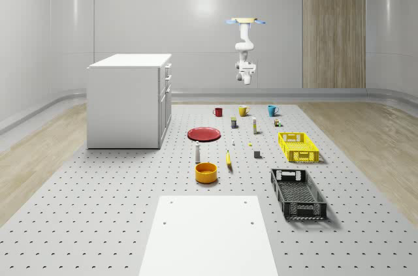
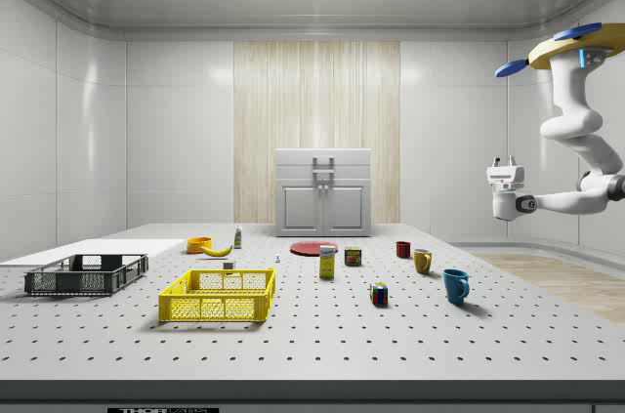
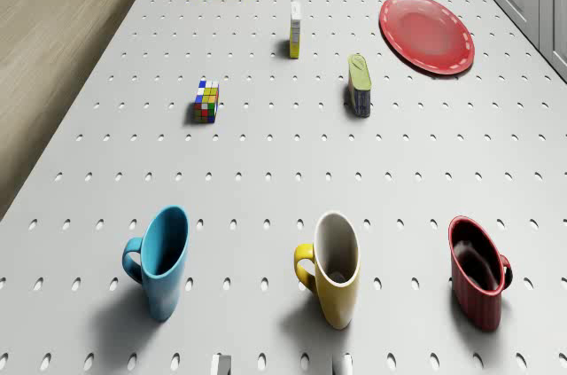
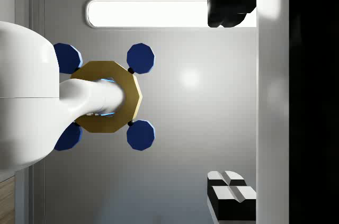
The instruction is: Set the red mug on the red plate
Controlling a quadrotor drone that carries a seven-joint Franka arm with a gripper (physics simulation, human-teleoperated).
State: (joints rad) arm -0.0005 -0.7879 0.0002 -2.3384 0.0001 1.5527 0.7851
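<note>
The red mug (image 1: 217, 112) (image 3: 478, 282) stands upright on the perforated table, at the whole-scene view's left end of a row of three mugs. The red plate (image 1: 204, 134) (image 3: 427, 33) lies flat a short way nearer the white cabinet, with nothing on it. The drone (image 1: 246, 21) (image 2: 576, 47) hovers high above the table's far end, behind the mugs. Its arm is folded beneath it. My gripper (image 2: 504, 161) (image 4: 231, 99) points up toward the drone, far above the mug, open with nothing between its fingers.
A yellow mug (image 3: 335, 267) and a blue mug (image 3: 162, 260) stand beside the red one. A Rubik's cube (image 3: 205, 101), a can (image 3: 359, 85) and a small box (image 3: 295, 29) lie between the mugs and plate. The cabinet (image 1: 128, 100), yellow crate (image 1: 298, 146) and black crate (image 1: 298, 192) stand further off.
</note>
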